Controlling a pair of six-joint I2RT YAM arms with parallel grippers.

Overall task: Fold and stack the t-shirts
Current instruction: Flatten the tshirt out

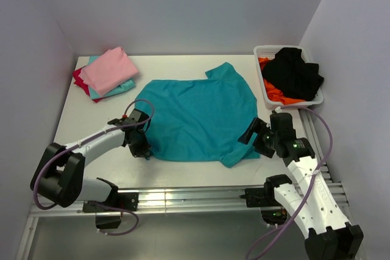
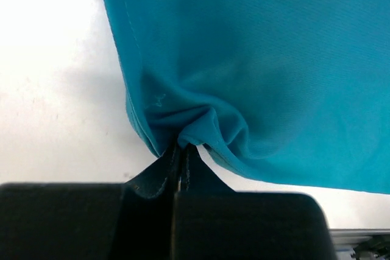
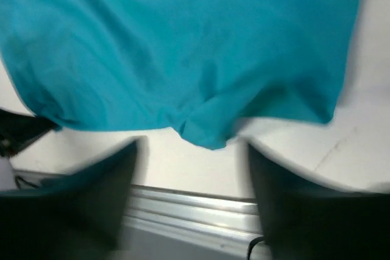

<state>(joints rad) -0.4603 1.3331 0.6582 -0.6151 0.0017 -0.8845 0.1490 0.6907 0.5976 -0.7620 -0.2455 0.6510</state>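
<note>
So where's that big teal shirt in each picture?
Top view: teal shirt spread flat, centre.
Left wrist: fills upper right, hem pinched by the left hand.
Right wrist: fills the top, above the open right hand.
Shared landmark: the shirt's near hem on the white table.

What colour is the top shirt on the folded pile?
The top shirt is pink; top external view shows it best.
</note>
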